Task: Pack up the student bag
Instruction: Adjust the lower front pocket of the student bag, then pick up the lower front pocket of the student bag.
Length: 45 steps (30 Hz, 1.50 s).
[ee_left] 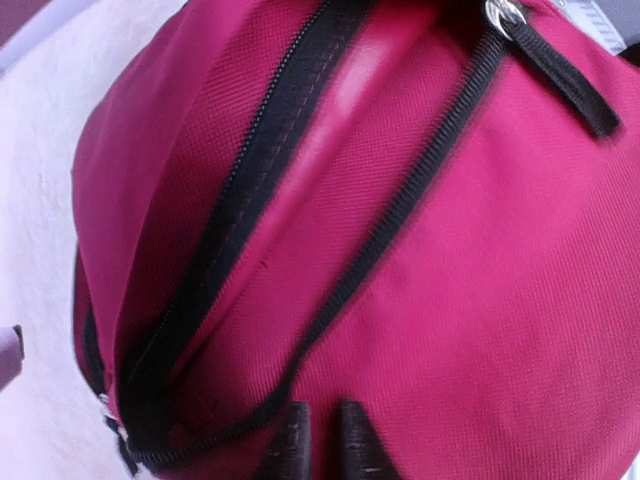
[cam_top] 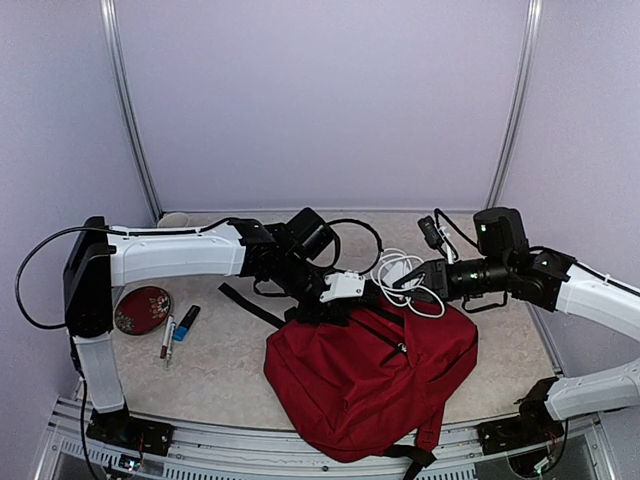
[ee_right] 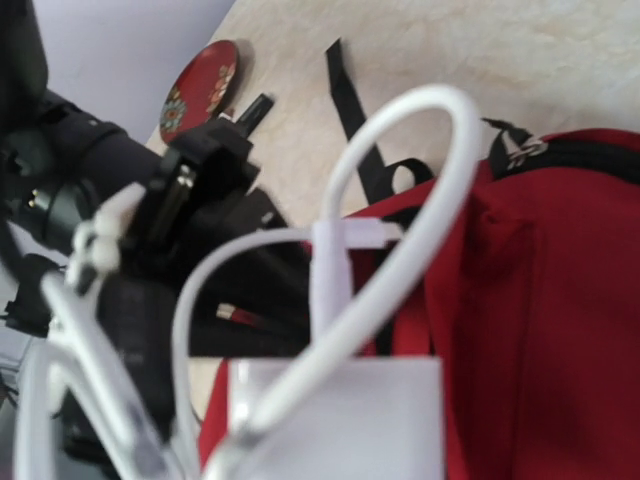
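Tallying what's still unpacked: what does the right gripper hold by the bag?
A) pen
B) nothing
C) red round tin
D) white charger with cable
D: the white charger, its cable looping out, sits in the right gripper beside the student bag.

The top external camera sits high behind the arm bases and faces the back wall at 12 o'clock. It is far enough back to take in the whole counter (cam_top: 230,375), with the student bag (cam_top: 370,375) toward 6 o'clock.

The left wrist camera is pressed close to the bag's fabric, which nearly fills its frame. Its own left gripper (ee_left: 322,440) shows at 6 o'clock.

The right wrist camera looks low across the counter toward the left arm (ee_right: 100,170). A white charger (ee_right: 335,415) and its cable sit blurred right at the lens.

All three views share the bag. The top and right wrist views also share the patterned red disc (cam_top: 143,309), seen at 11 o'clock in the right wrist view, and a black strap (cam_top: 250,305).
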{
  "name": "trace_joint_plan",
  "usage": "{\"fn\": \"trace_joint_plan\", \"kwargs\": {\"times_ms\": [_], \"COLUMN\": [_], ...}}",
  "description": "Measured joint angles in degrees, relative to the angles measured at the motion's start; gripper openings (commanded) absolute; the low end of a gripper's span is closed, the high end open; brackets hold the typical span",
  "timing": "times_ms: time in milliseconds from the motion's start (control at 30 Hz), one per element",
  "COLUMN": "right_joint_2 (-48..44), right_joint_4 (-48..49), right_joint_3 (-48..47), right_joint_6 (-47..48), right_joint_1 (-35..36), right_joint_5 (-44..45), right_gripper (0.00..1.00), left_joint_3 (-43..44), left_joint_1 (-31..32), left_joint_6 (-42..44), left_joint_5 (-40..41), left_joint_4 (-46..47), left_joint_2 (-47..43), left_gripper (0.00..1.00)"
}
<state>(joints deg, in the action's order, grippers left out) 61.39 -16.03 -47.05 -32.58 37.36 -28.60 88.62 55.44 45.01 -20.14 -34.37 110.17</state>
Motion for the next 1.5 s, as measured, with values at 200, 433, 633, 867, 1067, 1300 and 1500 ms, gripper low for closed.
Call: {"fn": "trace_joint_plan", "kwargs": {"times_ms": [200,433,633,867,1067,1300,1500], "right_joint_2": [0.13,6.23,9.22,9.92,10.56,10.73,11.67], "right_joint_4": [0.07,1.27,-0.81,0.28,-0.11,-0.66,-2.23], "right_joint_3": [0.20,-0.24,-1.14,-1.11,-1.11,-1.11,-1.97], "right_joint_6": [-1.64,-2.71,-4.48,-6.97,-7.50,-7.37,-6.23], "right_joint_1": [0.50,2.69,2.93,2.71,2.75,2.75,2.93], "right_joint_5": [-1.03,-0.81,3.50,2.67,2.51,2.75,2.91], "right_gripper": [0.00,0.00,0.00,0.00,0.00,0.00,0.00], "left_joint_3": [-5.44,-9.01,-6.49,2.08,2.08,2.08,2.19], "left_joint_1": [0.15,0.48,-1.57,-5.38,-5.33,-5.42,-5.25], "left_joint_6": [-0.31,-0.92,-2.82,-0.94,1.81,3.69,2.95], "left_joint_5": [0.70,1.03,-0.50,-6.80,-9.44,-12.07,-9.92], "left_joint_4": [3.45,9.38,11.30,7.69,2.73,1.29,1.33], "left_joint_2": [-5.07,-8.07,-7.04,0.28,3.04,3.41,4.55], "left_gripper": [0.00,0.48,0.57,0.66,0.56,0.47,0.01]}}
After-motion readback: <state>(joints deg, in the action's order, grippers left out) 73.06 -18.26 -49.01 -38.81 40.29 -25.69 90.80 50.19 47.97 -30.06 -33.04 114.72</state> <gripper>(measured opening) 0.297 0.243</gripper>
